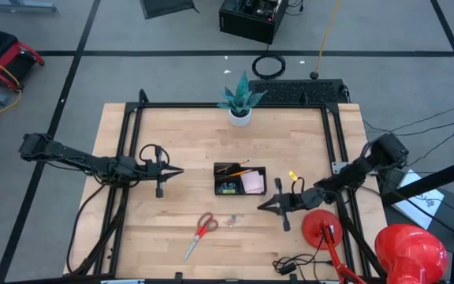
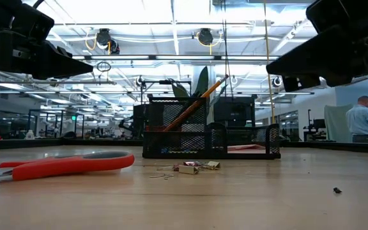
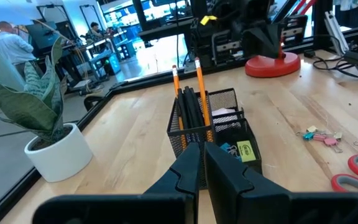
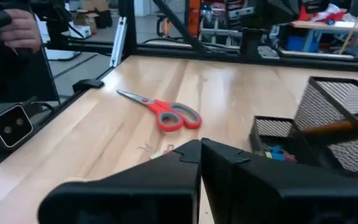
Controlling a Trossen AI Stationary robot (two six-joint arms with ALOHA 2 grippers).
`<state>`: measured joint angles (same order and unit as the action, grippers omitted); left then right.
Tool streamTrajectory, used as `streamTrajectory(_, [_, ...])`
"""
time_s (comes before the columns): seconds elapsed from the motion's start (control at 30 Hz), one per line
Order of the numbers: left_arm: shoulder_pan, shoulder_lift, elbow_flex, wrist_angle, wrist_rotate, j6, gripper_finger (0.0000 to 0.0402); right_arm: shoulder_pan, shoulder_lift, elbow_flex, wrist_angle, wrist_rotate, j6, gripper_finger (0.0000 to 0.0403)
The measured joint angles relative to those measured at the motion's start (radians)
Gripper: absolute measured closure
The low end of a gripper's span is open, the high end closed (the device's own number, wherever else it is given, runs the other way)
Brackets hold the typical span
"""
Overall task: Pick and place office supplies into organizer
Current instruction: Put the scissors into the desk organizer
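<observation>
From above, your organizer (image 1: 240,180) sits mid-table with pencils and a pink pad already in it. The scissors (image 1: 200,233) lie at its seven o'clock, and the clips (image 1: 232,220) just below it at six. Your right gripper (image 1: 264,206) hovers at the organizer's four o'clock, clenched on nothing; the left gripper (image 1: 178,171) waits at nine o'clock, fingers nearly together and empty.

At table height, the scissors (image 2: 62,165) lie flat and the clips (image 2: 190,168) are scattered before the tray (image 2: 209,144).

Past the left fingers (image 3: 185,171), the orange pencil (image 3: 201,90) stands upright.

Past the right fingers (image 4: 185,163), the scissors (image 4: 166,115) lie ahead: release the claw before descending, and pinch at the pivot, I judge.
</observation>
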<state>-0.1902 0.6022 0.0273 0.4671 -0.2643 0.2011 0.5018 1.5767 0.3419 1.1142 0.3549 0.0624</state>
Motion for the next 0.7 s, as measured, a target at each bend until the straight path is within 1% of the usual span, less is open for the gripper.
streamTrajectory(0.13, [0.0, 0.0, 0.0, 0.0, -0.001, -0.001, 0.0371, -0.016, 0.039, 0.013, -0.003, -0.048, -0.006, 0.0402])
streamTrajectory(0.3, [0.0, 0.0, 0.0, 0.0, 0.001, -0.032, 0.0371, -0.037, 0.067, 0.013, -0.004, -0.045, -0.004, 0.0403])
streamTrajectory(0.37, [0.0, 0.0, 0.0, -0.001, 0.001, -0.081, 0.0371, -0.049, 0.074, 0.013, 0.006, -0.045, -0.003, 0.0403])
streamTrajectory(0.43, [0.0, 0.0, 0.0, -0.011, 0.003, -0.175, 0.0371, -0.061, 0.075, 0.013, 0.012, -0.045, -0.004, 0.0403])
streamTrajectory(0.5, [0.0, 0.0, 0.0, -0.049, 0.033, -0.256, 0.0371, -0.072, 0.073, 0.013, 0.013, -0.045, -0.003, 0.0403])
streamTrajectory(0.57, [0.0, 0.0, 0.0, -0.09, 0.072, -0.285, 0.0371, -0.079, 0.073, 0.013, 0.016, -0.046, -0.005, 0.0403])
streamTrajectory(0.7, [-0.001, 0.0, 0.0, -0.089, 0.081, -0.335, 0.0371, -0.083, 0.073, 0.013, 0.025, -0.048, -0.036, 0.0403])
